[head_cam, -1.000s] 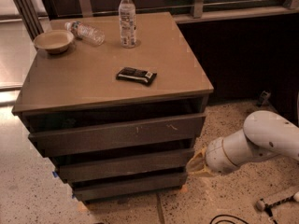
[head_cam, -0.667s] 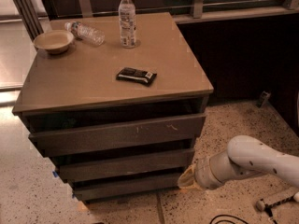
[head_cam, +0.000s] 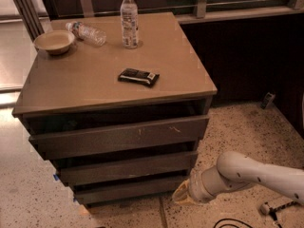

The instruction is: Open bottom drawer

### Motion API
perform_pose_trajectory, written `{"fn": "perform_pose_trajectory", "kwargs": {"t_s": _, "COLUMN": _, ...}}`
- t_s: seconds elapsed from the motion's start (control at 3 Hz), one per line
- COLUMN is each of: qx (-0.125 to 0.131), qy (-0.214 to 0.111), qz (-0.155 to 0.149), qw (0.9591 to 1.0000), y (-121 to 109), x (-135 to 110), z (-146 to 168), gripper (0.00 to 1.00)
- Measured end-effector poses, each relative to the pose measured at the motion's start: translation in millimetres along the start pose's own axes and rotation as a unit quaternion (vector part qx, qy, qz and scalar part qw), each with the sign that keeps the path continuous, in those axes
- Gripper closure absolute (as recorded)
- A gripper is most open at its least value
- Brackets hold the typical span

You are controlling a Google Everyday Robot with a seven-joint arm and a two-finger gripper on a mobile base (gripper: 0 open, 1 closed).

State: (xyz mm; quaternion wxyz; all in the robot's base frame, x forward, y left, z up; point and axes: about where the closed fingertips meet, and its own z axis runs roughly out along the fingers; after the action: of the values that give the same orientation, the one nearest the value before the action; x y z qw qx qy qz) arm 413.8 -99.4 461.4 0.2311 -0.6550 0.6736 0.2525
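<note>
A speckled floor (head_cam: 237,127) carries the brown desk (head_cam: 85,87). Its bottom drawer (head_cam: 128,189), the slimmest front, sits lowest, just above the floor. The pincer (head_cam: 183,194) is low beside that drawer's right end; whether it is open or closed I cannot tell.

Dim warm light; gripper (head_cam: 183,194) lit beside bottom drawer (head_cam: 124,190).

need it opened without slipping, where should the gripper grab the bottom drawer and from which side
The bottom drawer is a plain slab with no handle, so probably its top edge, where the dark gap under the middle drawer leaves room. Come from the front right: the gripper sits low by that end.
</note>
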Motion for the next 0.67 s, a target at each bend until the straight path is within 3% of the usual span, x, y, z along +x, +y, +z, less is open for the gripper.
{"fn": "perform_pose_trajectory", "kwargs": {"t_s": 0.33, "qx": 0.003, "qy": 0.006, "qz": -0.004, "qw": 1.0000, "y": 0, "x": 13, "z": 16, "gripper": 1.00}}
{"fn": "perform_pose_trajectory", "kwargs": {"t_s": 0.67, "qx": 0.005, "qy": 0.015, "qz": -0.010, "qw": 0.9998, "y": -3, "x": 32, "z": 46, "gripper": 0.81}}
